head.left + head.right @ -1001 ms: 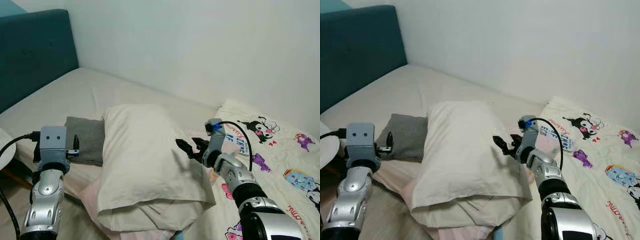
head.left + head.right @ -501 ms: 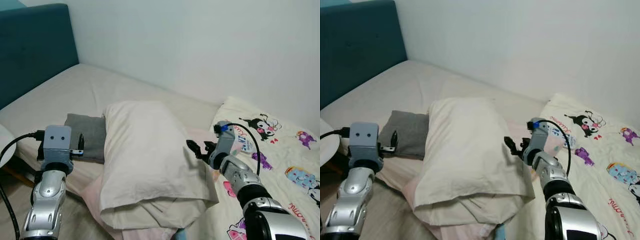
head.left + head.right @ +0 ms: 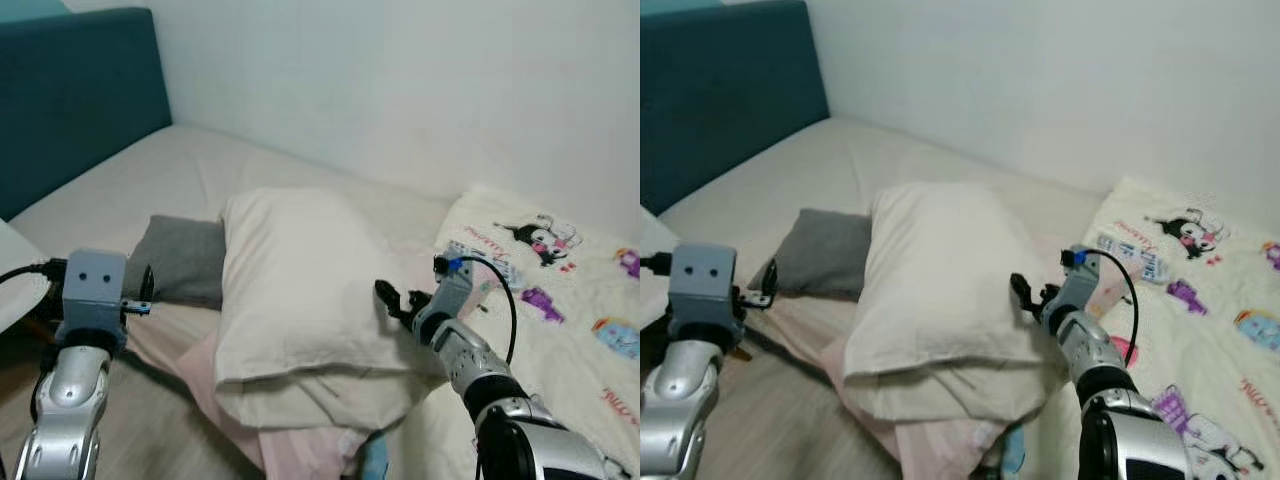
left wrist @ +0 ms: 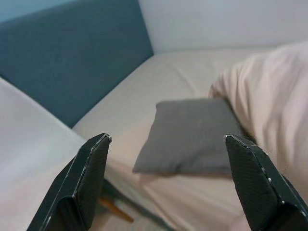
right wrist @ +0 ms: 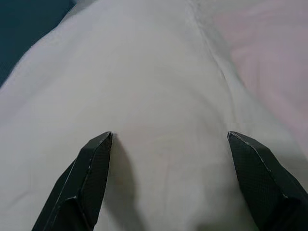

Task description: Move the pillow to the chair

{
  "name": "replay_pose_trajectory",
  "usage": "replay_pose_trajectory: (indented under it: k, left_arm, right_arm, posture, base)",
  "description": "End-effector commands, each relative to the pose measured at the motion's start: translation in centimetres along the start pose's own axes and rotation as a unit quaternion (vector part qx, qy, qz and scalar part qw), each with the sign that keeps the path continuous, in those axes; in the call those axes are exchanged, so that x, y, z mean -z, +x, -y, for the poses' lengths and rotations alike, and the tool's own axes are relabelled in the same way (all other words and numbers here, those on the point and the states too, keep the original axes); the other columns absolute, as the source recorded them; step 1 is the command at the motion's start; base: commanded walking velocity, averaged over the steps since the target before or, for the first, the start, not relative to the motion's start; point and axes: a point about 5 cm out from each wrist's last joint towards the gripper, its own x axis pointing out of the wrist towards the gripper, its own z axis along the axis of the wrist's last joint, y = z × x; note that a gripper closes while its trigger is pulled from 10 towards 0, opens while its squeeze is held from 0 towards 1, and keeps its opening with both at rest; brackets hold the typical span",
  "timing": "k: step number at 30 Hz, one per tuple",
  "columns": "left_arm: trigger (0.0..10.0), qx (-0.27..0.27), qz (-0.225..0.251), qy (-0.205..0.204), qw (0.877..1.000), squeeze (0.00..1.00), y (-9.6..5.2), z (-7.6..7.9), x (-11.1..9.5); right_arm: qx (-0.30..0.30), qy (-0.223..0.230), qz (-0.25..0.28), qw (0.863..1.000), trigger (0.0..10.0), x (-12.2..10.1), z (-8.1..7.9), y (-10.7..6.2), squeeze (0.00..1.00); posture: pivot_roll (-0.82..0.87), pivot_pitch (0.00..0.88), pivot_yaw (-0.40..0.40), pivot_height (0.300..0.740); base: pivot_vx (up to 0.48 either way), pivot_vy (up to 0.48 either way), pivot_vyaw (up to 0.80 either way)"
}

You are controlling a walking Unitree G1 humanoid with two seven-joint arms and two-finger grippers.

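A large cream pillow point(image 3: 295, 280) lies on the bed, on top of a second cream pillow and a pink one. My right gripper point(image 3: 390, 298) is open at the pillow's right edge, and its fingers point(image 5: 89, 173) press onto the cream fabric point(image 5: 159, 120). My left gripper point(image 3: 145, 285) is open, held off the bed's near left side. It points at a small grey pillow point(image 4: 192, 134) lying flat beside the cream one point(image 4: 269, 91).
A teal headboard point(image 3: 80, 100) stands at the far left and a white wall point(image 3: 400, 80) runs behind the bed. A cartoon-print blanket point(image 3: 560, 270) covers the bed's right side. A white round surface point(image 3: 12, 280) sits at the left edge.
The camera has moved, shifting the scene right and slightly higher. My right gripper has come down from above the pillow's right side onto its edge. The left arm holds about the same pose.
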Motion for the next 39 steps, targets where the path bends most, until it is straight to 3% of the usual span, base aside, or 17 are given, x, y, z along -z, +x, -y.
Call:
replay_pose_trajectory:
  k: [1, 5, 7, 9, 11, 12, 15, 20, 26, 27, 28, 29, 39]
  left_arm:
    - [10.0, 0.008, -0.004, 0.009, 1.0, 0.0, -0.2, 0.1, -0.1]
    - [10.0, 0.013, -0.008, 0.015, 1.0, 0.0, -0.6, 0.2, -0.1]
    - [10.0, 0.012, -0.01, 0.015, 1.0, 0.0, -0.7, 0.0, -0.1]
    - [10.0, 0.009, -0.011, 0.018, 1.0, 0.0, -0.8, -0.3, -0.2]
    - [10.0, 0.009, -0.011, 0.018, 1.0, 0.0, -0.8, -0.3, -0.2]
    - [10.0, 0.011, -0.008, 0.023, 1.0, 0.0, -0.9, -0.5, -0.5]
    - [10.0, 0.013, -0.009, 0.028, 0.999, 0.0, -1.1, -0.7, -0.6]
    - [10.0, 0.013, -0.009, 0.032, 0.999, 0.0, -1.3, -0.9, -0.7]
    - [10.0, 0.013, -0.007, 0.047, 0.999, 0.0, -1.7, -1.3, -1.0]
    - [10.0, 0.013, -0.007, 0.05, 0.999, 0.0, -1.9, -1.5, -1.1]
    - [10.0, 0.013, -0.007, 0.05, 0.999, 0.0, -1.9, -1.5, -1.1]
    - [10.0, 0.012, -0.008, 0.051, 0.999, 0.0, -1.9, -1.6, -1.1]
    - [10.0, 0.014, -0.02, 0.04, 0.999, 0.0, -2.3, -0.7, -0.7]
  right_arm:
    - [0.014, 0.007, 0.026, 1.0, 10.0, -1.0, 0.2, 0.1, 0.0]
    - [0.029, 0.022, 0.078, 0.996, 10.0, -3.4, 1.0, 0.0, 0.0]
    - [0.033, 0.032, 0.081, 0.996, 10.0, -3.6, 1.2, -0.1, 0.0]
    - [0.029, 0.06, 0.067, 0.995, 10.0, -2.8, 1.3, -0.1, 0.0]
    - [0.029, 0.06, 0.067, 0.995, 10.0, -2.8, 1.3, -0.1, 0.0]
    - [0.034, 0.087, 0.02, 0.995, 10.0, -0.8, 0.9, 0.0, 0.0]
    - [0.042, 0.085, -0.028, 0.995, 10.0, 1.0, 0.3, 0.1, 0.0]
    - [0.016, 0.125, -0.023, 0.992, 10.0, 1.0, -0.7, 0.4, 0.0]
    - [-0.035, 0.113, -0.049, 0.992, 10.0, 1.3, -2.7, 1.0, 0.0]
    - [-0.04, 0.107, -0.047, 0.992, 3.9, 1.1, -3.1, 1.2, 0.0]
    - [-0.04, 0.107, -0.047, 0.992, 3.9, 1.1, -3.1, 1.2, 0.0]
    - [-0.039, 0.099, -0.044, 0.993, 0.0, 0.9, -3.2, 1.2, 0.0]
    - [-0.049, 0.071, -0.033, 0.996, 0.0, 0.2, -3.3, 1.3, 0.0]
  posture:
    - [0.03, 0.052, -0.054, 0.635]
    - [0.02, 0.069, -0.052, 0.635]
    - [0.02, 0.071, -0.053, 0.635]
    - [0.03, 0.078, -0.052, 0.635]
    - [0.03, 0.078, -0.052, 0.635]
    - [0.03, 0.092, -0.049, 0.635]
    - [0.03, 0.096, -0.049, 0.635]
    - [0.04, 0.102, -0.05, 0.635]
    - [0.06, 0.111, -0.053, 0.635]
    - [0.06, 0.11, -0.054, 0.635]
    - [0.06, 0.11, -0.054, 0.635]
    - [0.06, 0.11, -0.054, 0.635]
    - [0.05, 0.091, -0.056, 0.635]
  base:
    - [0.0, 0.0, 0.0]
    - [0.0, 0.0, 0.0]
    - [0.0, 0.0, 0.0]
    - [0.0, 0.0, 0.0]
    - [0.0, 0.0, 0.0]
    - [0.0, 0.0, 0.0]
    - [0.0, 0.0, 0.0]
    - [0.0, 0.0, 0.0]
    - [0.0, 0.0, 0.0]
    - [0.0, 0.0, 0.0]
    - [0.0, 0.0, 0.0]
    - [0.0, 0.0, 0.0]
    - [0.0, 0.0, 0.0]
